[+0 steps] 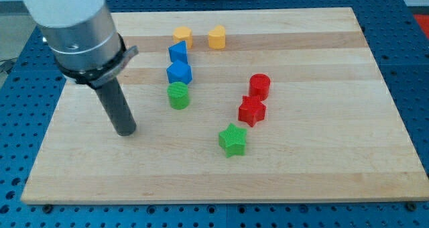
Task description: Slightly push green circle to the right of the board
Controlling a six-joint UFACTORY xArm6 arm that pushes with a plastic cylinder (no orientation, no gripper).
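Note:
The green circle (pixel 178 95) is a short green cylinder standing left of the board's middle, just below two blue blocks. My tip (pixel 125 132) rests on the board to the view's left of the green circle and slightly lower, with a clear gap between them. The dark rod rises from the tip to the grey arm body at the view's top left.
A blue block (pixel 179 72) touches the green circle's top side; another blue block (pixel 177 52) sits above it. Two orange blocks (pixel 182 35) (pixel 216 37) lie near the top. A red cylinder (pixel 259 86), a red star (pixel 252 110) and a green star (pixel 232 140) lie to the right. The wooden board (pixel 322 154) sits on a blue perforated table.

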